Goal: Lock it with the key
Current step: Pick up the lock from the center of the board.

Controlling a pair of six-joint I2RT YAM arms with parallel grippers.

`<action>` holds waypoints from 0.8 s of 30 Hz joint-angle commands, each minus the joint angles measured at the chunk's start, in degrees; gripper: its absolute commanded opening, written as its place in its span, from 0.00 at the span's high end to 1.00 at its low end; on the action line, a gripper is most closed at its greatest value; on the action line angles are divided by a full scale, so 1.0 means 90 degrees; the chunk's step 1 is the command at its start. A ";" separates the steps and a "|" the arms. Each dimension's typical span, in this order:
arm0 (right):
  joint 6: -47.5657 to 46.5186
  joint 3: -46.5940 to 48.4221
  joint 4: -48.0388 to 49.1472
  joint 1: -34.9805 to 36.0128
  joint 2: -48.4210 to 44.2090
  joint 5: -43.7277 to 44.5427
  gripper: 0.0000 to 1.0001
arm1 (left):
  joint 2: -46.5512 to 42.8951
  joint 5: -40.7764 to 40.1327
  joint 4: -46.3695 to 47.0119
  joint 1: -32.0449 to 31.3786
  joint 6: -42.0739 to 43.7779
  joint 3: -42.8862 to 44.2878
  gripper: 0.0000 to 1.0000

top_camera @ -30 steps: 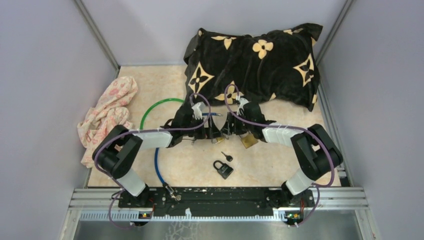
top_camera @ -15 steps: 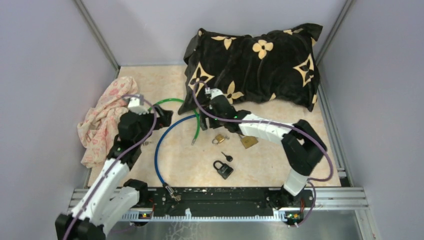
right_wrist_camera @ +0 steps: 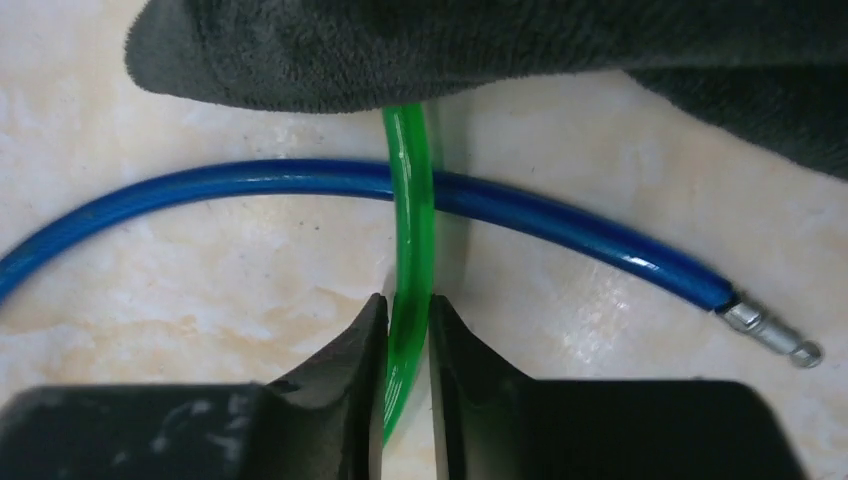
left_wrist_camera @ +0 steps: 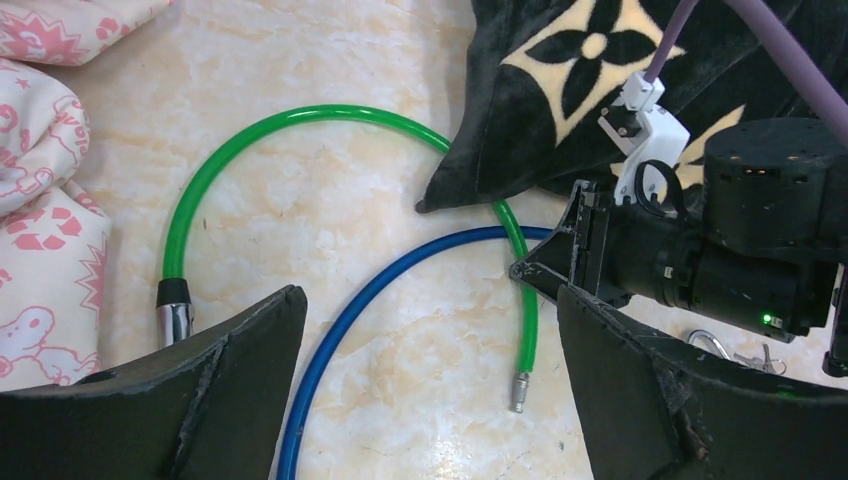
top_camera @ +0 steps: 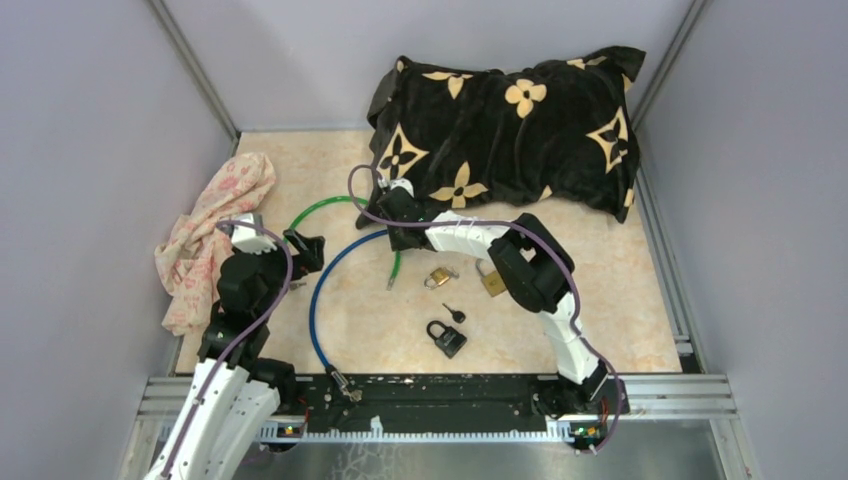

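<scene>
The right jaws are pinched tight on the green cable (right_wrist_camera: 410, 200), just short of where it crosses over the blue cable (right_wrist_camera: 250, 180) beside the corner of the black pillow (right_wrist_camera: 450, 40). The left jaws stand spread wide with nothing between them, hanging above the tabletop (left_wrist_camera: 330, 190) near the pink cloth (top_camera: 215, 230). The small dark key (top_camera: 454, 313) lies loose on the tabletop, well apart from both pairs of jaws, between a brass padlock (top_camera: 437, 277) and the black padlock (top_camera: 446, 338), just beside the latter
</scene>
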 commanded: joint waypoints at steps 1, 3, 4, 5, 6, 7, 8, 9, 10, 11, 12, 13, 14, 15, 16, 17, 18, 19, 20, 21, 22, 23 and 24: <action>-0.0282 0.0258 -0.0711 0.0099 0.0342 0.0331 1.00 | -0.0128 -0.0165 -0.0015 0.0028 0.0262 0.0196 0.01; -0.0457 0.0142 -0.0732 0.0098 0.0057 0.0451 1.00 | -0.0130 -0.0204 -0.0032 0.0028 0.0457 0.0229 0.01; -0.0566 0.0099 -0.0759 0.0098 -0.0135 0.0491 1.00 | -0.0124 -0.0193 -0.0010 0.0028 0.0610 0.0240 0.01; -0.0743 0.0044 -0.0735 0.0101 -0.0353 0.0438 1.00 | -0.0108 -0.0135 0.0038 0.0028 0.0792 0.0243 0.01; -0.0934 -0.0055 -0.0640 0.0107 -0.0611 0.0285 1.00 | -0.0073 -0.0029 0.0130 0.0028 0.1025 0.0225 0.01; -0.1113 -0.0227 -0.0479 0.0108 -0.0937 0.0084 1.00 | -0.0019 0.0305 0.0349 0.0028 0.1437 0.0168 0.01; -0.1262 -0.0451 -0.0247 0.0108 -0.1277 -0.0119 1.00 | 0.0074 0.0848 0.0570 0.0028 0.1981 0.0111 0.01; -0.1419 -0.0725 0.0009 0.0108 -0.1682 -0.0279 1.00 | 0.0216 0.1421 0.0693 0.0028 0.2664 0.0102 0.01; -0.1565 -0.1014 0.0272 0.0108 -0.2065 -0.0428 1.00 | 0.0388 0.2057 0.0651 0.0028 0.3340 0.0152 0.01; -0.1751 -0.1289 0.0503 0.0108 -0.2430 -0.0616 1.00 | 0.0607 0.2584 0.0410 0.0028 0.4095 0.0277 0.01; -0.1952 -0.1595 0.0741 0.0119 -0.2815 -0.0816 1.00 | 0.0789 0.2767 0.0091 0.0028 0.4745 0.0390 0.01; -0.2114 -0.1865 0.0957 0.0152 -0.3136 -0.0964 1.00 | 0.0980 0.2702 -0.0069 0.0028 0.5149 0.0435 0.01; -0.2309 -0.2150 0.1123 0.0190 -0.3444 -0.1075 1.00 | 0.1179 0.2713 -0.0288 0.0028 0.5746 0.0478 0.01; -0.2458 -0.2405 0.1277 0.0238 -0.3718 -0.1267 1.00 | 0.1385 0.2742 -0.0481 0.0028 0.6363 0.0520 0.01; -0.2556 -0.2616 0.1396 0.0280 -0.3952 -0.1384 1.00 | 0.1596 0.2743 -0.0615 0.0028 0.6846 0.0543 0.01; -0.2666 -0.2827 0.1512 0.0317 -0.4165 -0.1562 1.00 | 0.1860 0.2795 -0.0781 0.0028 0.7353 0.0571 0.01; -0.2747 -0.3018 0.1624 0.0373 -0.4347 -0.1688 1.00 | 0.2034 0.2813 -0.0853 0.0028 0.7692 0.0618 0.01; -0.2769 -0.3201 0.1758 0.0435 -0.4548 -0.1754 1.00 | 0.2201 0.2790 -0.0847 0.0028 0.7898 0.0662 0.01; -0.2966 -0.3362 0.1836 0.0503 -0.4723 -0.1811 1.00 | 0.2341 0.2763 -0.0775 0.0028 0.8024 0.0718 0.01; -0.3025 -0.3494 0.1904 0.0553 -0.4896 -0.1854 1.00 | 0.2447 0.2720 -0.0598 0.0028 0.8063 0.0777 0.01; -0.3051 -0.3617 0.1952 0.0591 -0.5062 -0.1898 1.00 | 0.2525 0.2650 -0.0375 0.0028 0.8021 0.0818 0.01; -0.3068 -0.3744 0.1993 0.0621 -0.5211 -0.1948 1.00 | 0.2582 0.2608 -0.0150 0.0028 0.7985 0.0852 0.01; -0.3095 -0.3802 0.2024 0.0643 -0.5378 -0.1982 1.00 | 0.2616 0.2574 0.0050 0.0028 0.7901 0.0872 0.01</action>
